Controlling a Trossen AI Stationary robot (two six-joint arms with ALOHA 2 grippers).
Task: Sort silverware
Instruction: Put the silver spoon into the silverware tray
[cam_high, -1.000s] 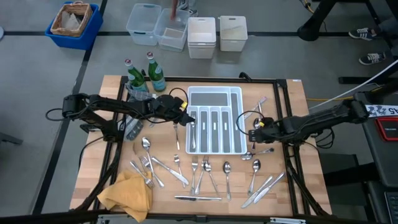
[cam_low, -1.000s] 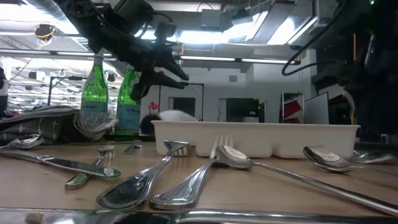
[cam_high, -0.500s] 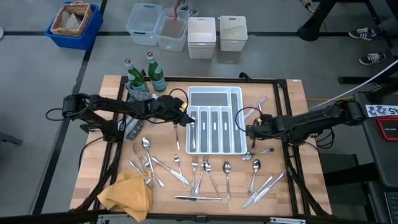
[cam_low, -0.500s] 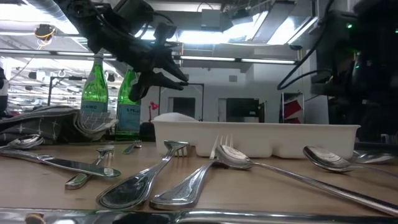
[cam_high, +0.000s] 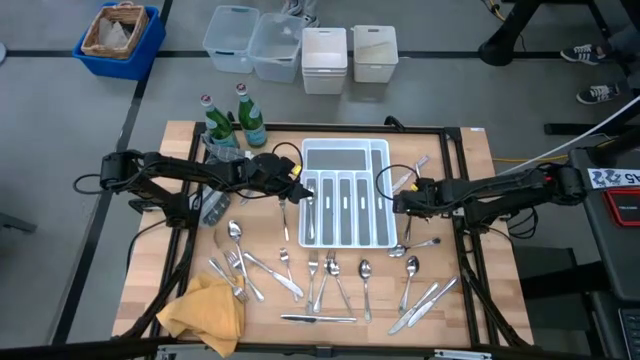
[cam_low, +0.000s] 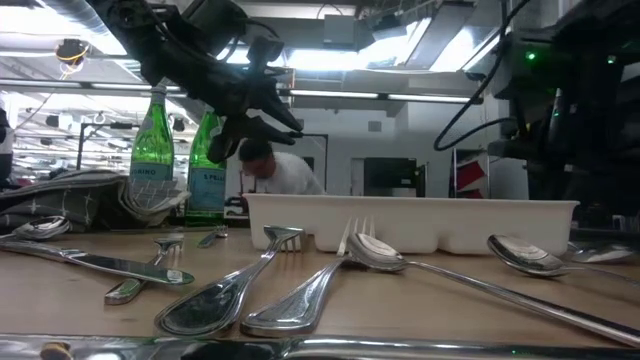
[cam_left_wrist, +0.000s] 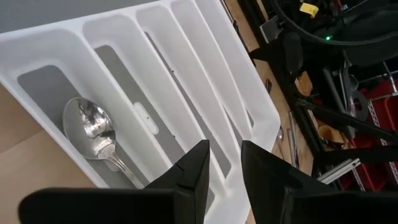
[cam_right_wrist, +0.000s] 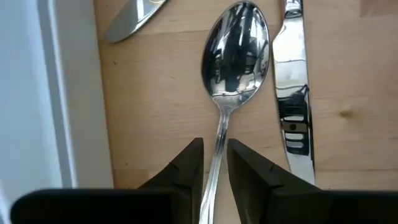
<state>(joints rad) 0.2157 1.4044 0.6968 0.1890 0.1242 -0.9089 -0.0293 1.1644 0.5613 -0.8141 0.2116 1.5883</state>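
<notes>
Between the right claw's (cam_right_wrist: 214, 163) partly open fingers, a shiny spoon (cam_right_wrist: 232, 56) lies bowl-up.

Overhead, table-level, two close wrist views, probably sharing tray (cam_high: 346, 195)

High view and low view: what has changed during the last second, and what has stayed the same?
The right claw moved along the right side of the white tray, toward the table's far edge, and is now over a spoon lying there. In the low view, a person came into sight behind the tray. The left claw stayed over the tray's left part, and the loose silverware did not shift.
</notes>
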